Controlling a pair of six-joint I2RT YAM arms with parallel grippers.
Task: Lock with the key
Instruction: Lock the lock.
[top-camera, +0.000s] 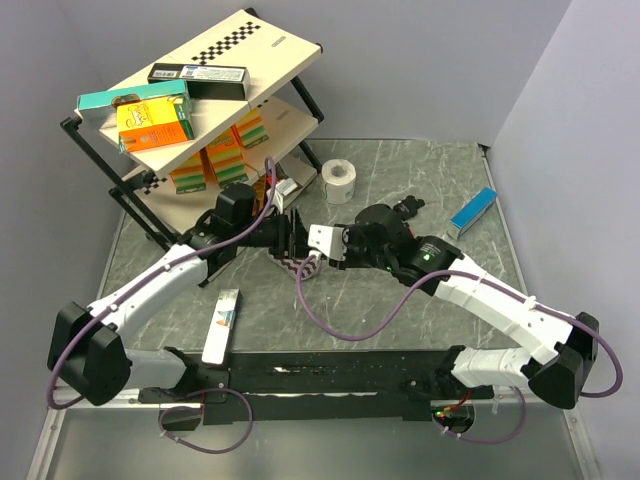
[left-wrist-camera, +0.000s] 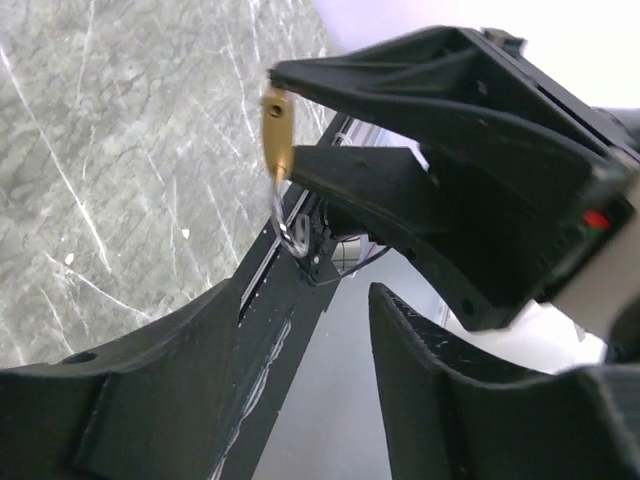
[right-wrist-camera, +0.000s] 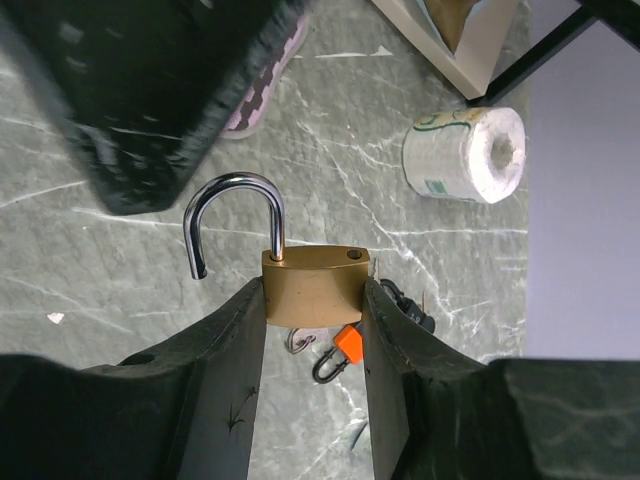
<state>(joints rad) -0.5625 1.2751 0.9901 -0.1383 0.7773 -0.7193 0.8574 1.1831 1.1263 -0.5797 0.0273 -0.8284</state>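
The right hand (right-wrist-camera: 312, 292) clamped the brass padlock (right-wrist-camera: 315, 287), its shackle (right-wrist-camera: 232, 187) standing open at 12 o'clock; the left hand (left-wrist-camera: 305, 297), at 9 o'clock, gaped empty.

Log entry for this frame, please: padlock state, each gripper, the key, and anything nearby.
padlock: brass, shackle swung open
right gripper: shut on padlock body
left gripper: open, empty, facing the padlock
key: orange-tagged ring shows below the padlock; cannot tell whether a key sits in the lock
nearby: paper roll on the table
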